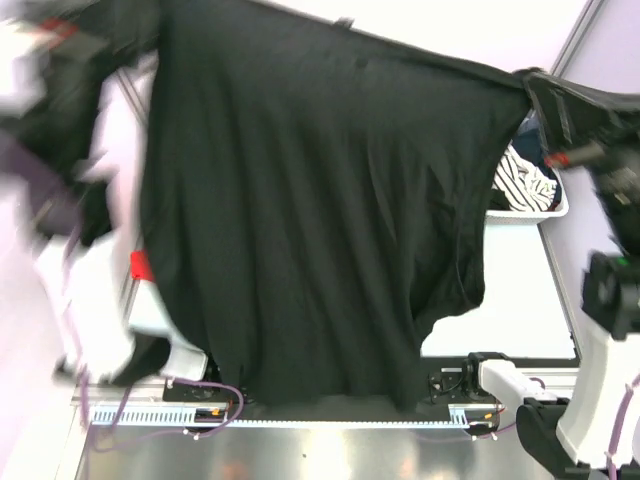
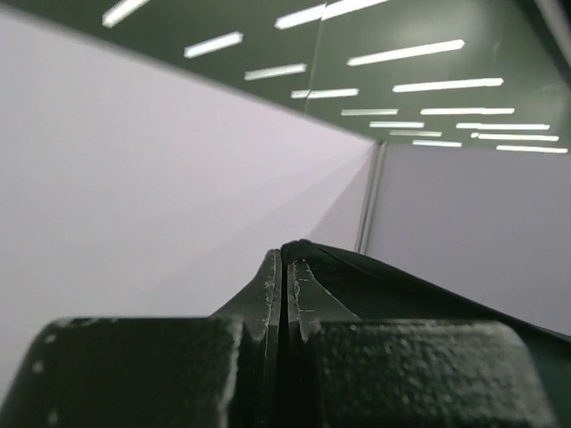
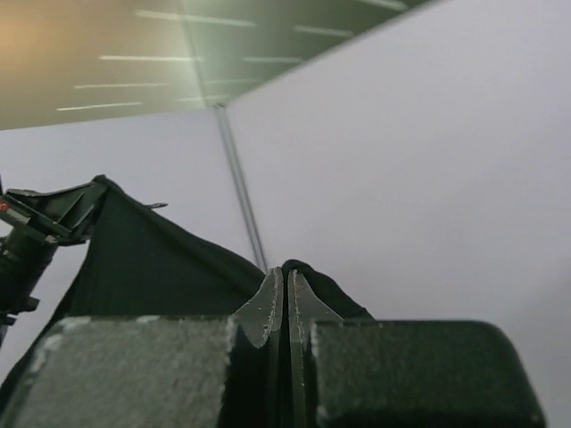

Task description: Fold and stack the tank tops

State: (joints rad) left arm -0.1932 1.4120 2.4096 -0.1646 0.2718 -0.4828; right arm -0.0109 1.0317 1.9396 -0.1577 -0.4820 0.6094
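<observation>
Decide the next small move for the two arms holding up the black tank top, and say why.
Probably lower both arms to lay it flat on the table. The black tank top hangs spread between the left gripper and right gripper, both shut on its top edge, so folding cannot start yet.

White table point(image 1: 520, 300) mostly hidden; white basket point(image 1: 530, 213) at far R side, striped cloth point(image 1: 525, 185) inside.
</observation>
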